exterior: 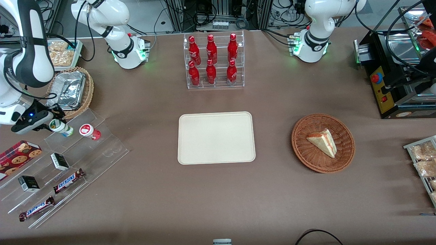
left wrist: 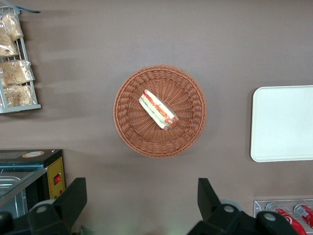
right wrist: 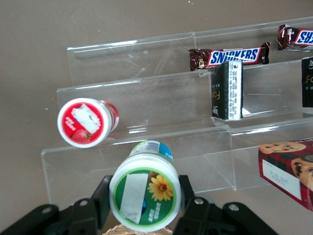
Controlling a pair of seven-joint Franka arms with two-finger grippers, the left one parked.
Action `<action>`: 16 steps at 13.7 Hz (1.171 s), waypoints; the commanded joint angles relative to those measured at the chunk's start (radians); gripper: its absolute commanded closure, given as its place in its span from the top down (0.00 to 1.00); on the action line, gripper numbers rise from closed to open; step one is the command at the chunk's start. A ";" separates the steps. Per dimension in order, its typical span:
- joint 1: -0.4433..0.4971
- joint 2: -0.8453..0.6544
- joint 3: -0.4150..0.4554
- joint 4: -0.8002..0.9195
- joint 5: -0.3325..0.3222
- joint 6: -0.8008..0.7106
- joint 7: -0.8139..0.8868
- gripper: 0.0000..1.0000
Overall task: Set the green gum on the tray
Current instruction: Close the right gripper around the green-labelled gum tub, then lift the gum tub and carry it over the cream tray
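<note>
Gripping the green gum [right wrist: 145, 198] between its fingers: tool [right wrist: 143, 201]; above acrylic shelf [right wrist: 146, 147]

The gripper [exterior: 54, 123] holds the green gum [exterior: 60, 127] above the acrylic shelf [exterior: 64, 163].

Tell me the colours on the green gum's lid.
White rim, green label, yellow flower; clearest in the right wrist view, green gum between the gripper jaws.

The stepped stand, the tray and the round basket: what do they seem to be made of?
The stand under the gripper, which is shut on the green gum, looks like clear glossy acrylic: the table shows through and its edges glint. The tray looks like matte cream plastic or fibre; which, I cannot tell. The basket is brown woven wicker; the weave shows.
</note>
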 commanded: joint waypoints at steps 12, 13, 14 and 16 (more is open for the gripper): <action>0.452 0.054 0.022 0.325 0.040 -0.384 0.697 0.00; 0.487 0.077 0.025 0.337 0.068 -0.372 0.758 0.00; 0.530 0.107 0.028 0.360 0.086 -0.358 0.835 0.00; 0.630 0.175 0.028 0.417 0.090 -0.331 0.987 0.00</action>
